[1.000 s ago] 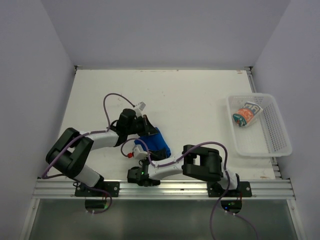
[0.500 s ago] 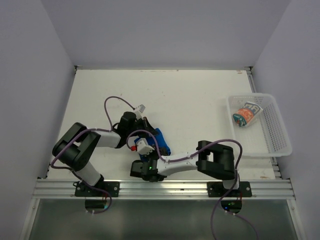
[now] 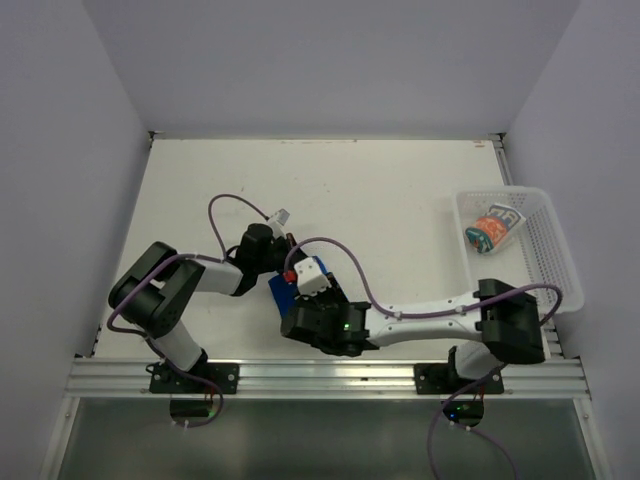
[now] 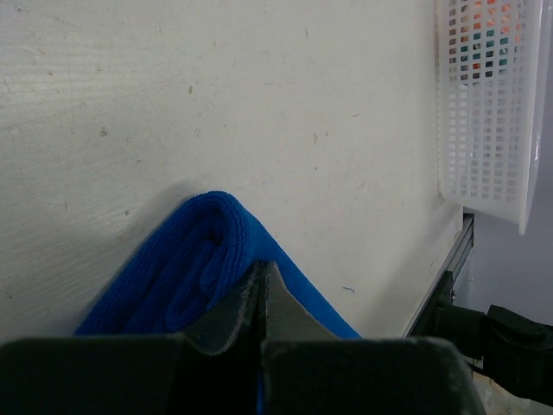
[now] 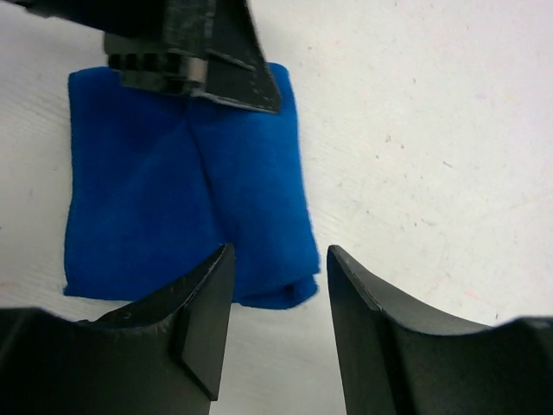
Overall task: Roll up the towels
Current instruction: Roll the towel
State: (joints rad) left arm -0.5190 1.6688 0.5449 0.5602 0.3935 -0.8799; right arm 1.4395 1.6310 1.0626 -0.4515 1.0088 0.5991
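Towels lie in two places. The blue towel [image 5: 173, 199] rests on the white counter [image 3: 400, 190] as a thick folded pad, directly below and ahead of the right end effector [image 5: 278, 255]. This end effector stands partly open, its two dark fingers [image 5: 203, 320] apart and nothing between them. The near edge of the towel is just beyond their tips, and a small curled lip of cloth shows at the corner closest to the gap. On the far side of the towel the left end effector [image 5: 255, 95] points down with its jaws fully closed. Its tips meet in one point on the far edge of the cloth, and a crease runs from that point toward the right end effector. In the left wrist view the layered, rounded fold of the blue cloth lies just ahead of the closed tips; it seems they only press on it, but I cannot tell if a thin fold is pinched between them. Well apart, to the right of both end effectors, stands the white mesh basket [image 3: 560, 285], and the patterned towel [image 3: 492, 230] lies inside it as a rolled bundle, at the end farther from the arms.
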